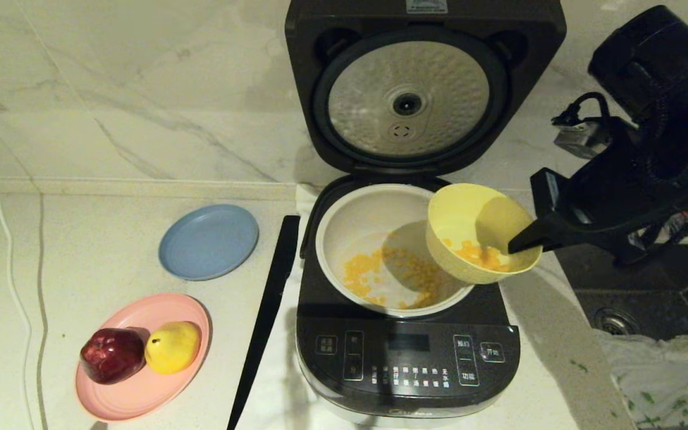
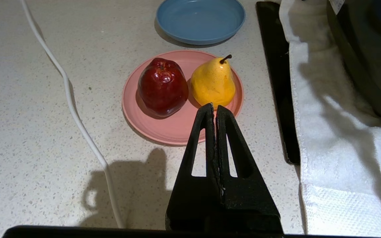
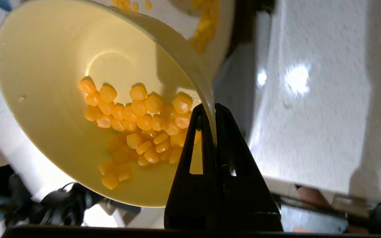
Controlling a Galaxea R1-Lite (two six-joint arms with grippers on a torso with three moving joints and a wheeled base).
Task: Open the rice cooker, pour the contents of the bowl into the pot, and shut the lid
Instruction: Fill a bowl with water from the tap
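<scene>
Two plates (image 1: 208,241) on speckled pale counter (image 1: 81,257), marble wall (image 1: 141,89) behind.

Kernels (image 3: 137,122) in tilted bowl (image 3: 45,99) (rim-clamped)

Dim warm light — hard shadows, right wrist view blurred.

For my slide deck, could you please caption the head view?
Right gripper tilts the bowl over the open rice cooker's pot, kernels partly poured.
</scene>
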